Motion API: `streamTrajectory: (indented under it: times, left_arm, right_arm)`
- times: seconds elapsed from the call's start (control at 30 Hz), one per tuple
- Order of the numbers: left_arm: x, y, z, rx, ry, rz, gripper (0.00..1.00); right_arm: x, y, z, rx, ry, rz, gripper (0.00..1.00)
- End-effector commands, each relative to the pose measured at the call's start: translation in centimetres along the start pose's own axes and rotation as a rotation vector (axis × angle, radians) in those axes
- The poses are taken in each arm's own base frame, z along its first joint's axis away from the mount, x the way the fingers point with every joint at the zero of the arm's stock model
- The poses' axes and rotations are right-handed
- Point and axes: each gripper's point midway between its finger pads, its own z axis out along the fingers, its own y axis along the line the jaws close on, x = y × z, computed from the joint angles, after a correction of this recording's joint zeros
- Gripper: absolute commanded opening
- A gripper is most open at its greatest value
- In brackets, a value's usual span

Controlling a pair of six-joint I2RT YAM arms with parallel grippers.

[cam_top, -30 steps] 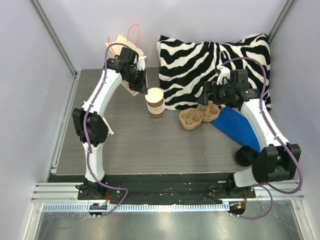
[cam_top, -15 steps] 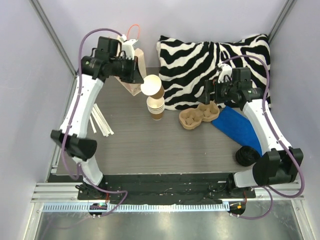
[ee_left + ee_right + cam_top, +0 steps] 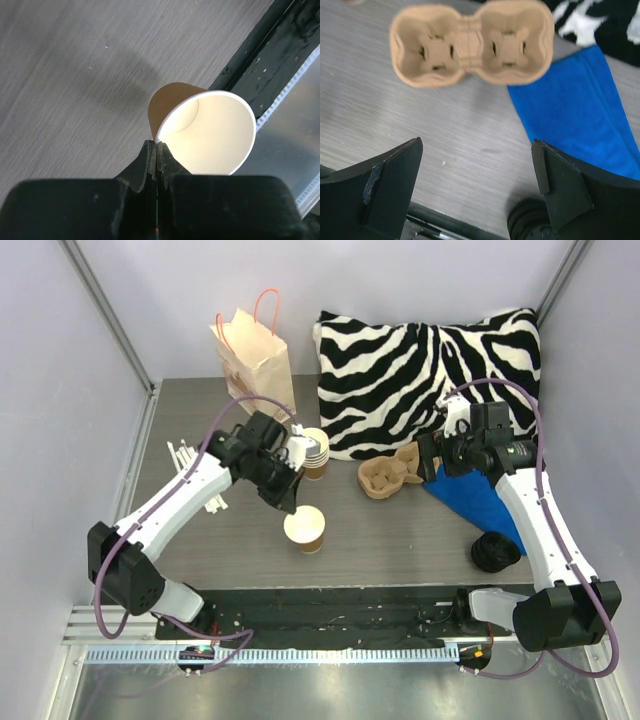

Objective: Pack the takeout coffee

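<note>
Brown paper cup (image 3: 172, 100), lidless, sits pinched by its rim at the tips of the clenched left gripper (image 3: 156, 150), whose arm reaches low and inward. The right gripper (image 3: 476, 152) hovers spread wide, with the pulp carrier (image 3: 470, 45) just beyond its fingers.

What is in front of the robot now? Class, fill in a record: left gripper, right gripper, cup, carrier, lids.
left gripper: shut on the paper cup rim
right gripper: open, holding nothing
paper cup: brown, lidless, empty
cup carrier: two slots, both empty
black lids: piled beside the blue cloth
</note>
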Motion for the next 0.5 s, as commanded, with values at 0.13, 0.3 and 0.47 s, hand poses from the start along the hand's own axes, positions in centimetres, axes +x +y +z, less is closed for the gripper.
streamTrajectory:
  times: [0.13, 0.3, 0.47]
  left_arm:
    - [-1.0, -0.2, 4.9, -0.063, -0.071, 0.166, 0.0]
    - [-0.6, 0.7, 7.6, -0.055, -0.038, 0.136, 0.0]
    - [-1.5, 1.6, 8.7, -0.088, -0.056, 0.105, 0.0]
  right_arm:
    - [3.7, -2.2, -0.9, 0.125, 0.118, -0.082, 1.0]
    - [5.3, -2.3, -0.5, 0.123, 0.159, -0.094, 1.0]
    - [5.5, -2.6, -0.5, 0.137, 0.168, -0.097, 1.0]
